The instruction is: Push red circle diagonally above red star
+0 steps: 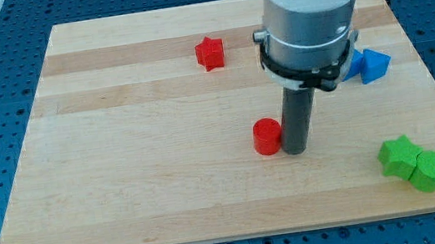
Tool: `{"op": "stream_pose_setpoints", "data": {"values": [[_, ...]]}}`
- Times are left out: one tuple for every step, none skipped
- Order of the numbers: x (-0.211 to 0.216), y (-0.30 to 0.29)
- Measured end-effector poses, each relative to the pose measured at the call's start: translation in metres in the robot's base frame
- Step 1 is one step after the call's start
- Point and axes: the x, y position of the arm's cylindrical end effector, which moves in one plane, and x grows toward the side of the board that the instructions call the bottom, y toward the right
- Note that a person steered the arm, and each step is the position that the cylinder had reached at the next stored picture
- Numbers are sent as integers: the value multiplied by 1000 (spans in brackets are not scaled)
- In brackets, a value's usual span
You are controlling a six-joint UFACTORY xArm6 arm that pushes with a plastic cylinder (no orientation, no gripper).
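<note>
The red circle (267, 136) lies on the wooden board a little below the middle. The red star (210, 53) lies near the view's top, up and to the left of the circle. My tip (295, 150) is down on the board right beside the red circle, on its right side, touching or nearly touching it. The rod rises into the arm's large white and grey body, which hides part of the board at the upper right.
Blue blocks (367, 64) lie at the right, partly hidden behind the arm. A green star (398, 155) and a green circle (429, 170) touch each other at the lower right. The wooden board (122, 168) rests on a blue perforated table.
</note>
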Motion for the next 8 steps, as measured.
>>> {"op": "stream_pose_setpoints", "data": {"values": [[3,-13],[2,-26],[-16,-48],[-49,-61],[-81,-72],[-90,-90],[-91,-131],[-105,-147]]}}
